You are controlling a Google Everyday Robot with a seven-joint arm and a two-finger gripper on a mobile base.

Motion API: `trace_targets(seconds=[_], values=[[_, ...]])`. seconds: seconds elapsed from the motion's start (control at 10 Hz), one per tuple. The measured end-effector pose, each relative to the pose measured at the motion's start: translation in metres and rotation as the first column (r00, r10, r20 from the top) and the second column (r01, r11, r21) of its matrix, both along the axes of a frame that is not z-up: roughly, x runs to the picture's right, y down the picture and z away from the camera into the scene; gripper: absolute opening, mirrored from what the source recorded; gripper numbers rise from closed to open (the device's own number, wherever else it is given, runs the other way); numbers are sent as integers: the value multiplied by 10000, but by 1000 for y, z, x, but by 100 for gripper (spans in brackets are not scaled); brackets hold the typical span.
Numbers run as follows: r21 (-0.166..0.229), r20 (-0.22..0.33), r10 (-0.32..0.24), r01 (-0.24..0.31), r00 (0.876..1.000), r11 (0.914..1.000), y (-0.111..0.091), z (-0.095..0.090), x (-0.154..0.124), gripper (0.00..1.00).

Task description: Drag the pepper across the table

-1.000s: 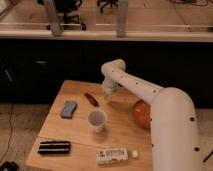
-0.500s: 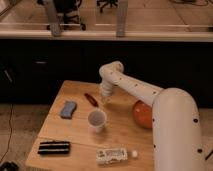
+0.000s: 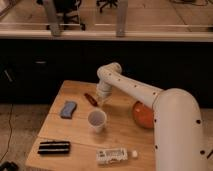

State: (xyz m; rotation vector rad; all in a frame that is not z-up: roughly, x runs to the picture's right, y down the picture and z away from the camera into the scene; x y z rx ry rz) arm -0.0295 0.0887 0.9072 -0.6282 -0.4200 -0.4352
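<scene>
claw (image 3: 101, 101) low beside pepper (image 3: 90, 99) on counter (image 3: 122, 131); grip state can't be told. risk: pepper sliding into cup (image 3: 97, 120), tipping it.

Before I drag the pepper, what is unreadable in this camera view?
- Gripper: beside the pepper, under the arm's wrist; contact with the pepper unclear.
- Orange bowl: right side hidden by the arm.
- Table: near right corner hidden by the arm.
- Bottle label: too small to read.
</scene>
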Motion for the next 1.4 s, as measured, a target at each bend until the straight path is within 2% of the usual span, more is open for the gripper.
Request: trace_targets(seconds=[0.3, 0.7, 1.0, 1.4], values=[[220, 144, 594, -597, 9981, 9980, -16, -4, -2, 80], [274, 187, 1372, -1377, 9904, 9901, -22, 1, -11, 80], [227, 85, 1935, -1937, 9811, 9808, -22, 6, -23, 80], [4, -401, 2664, -2666, 9630, 9638, -22, 17, -37, 80]])
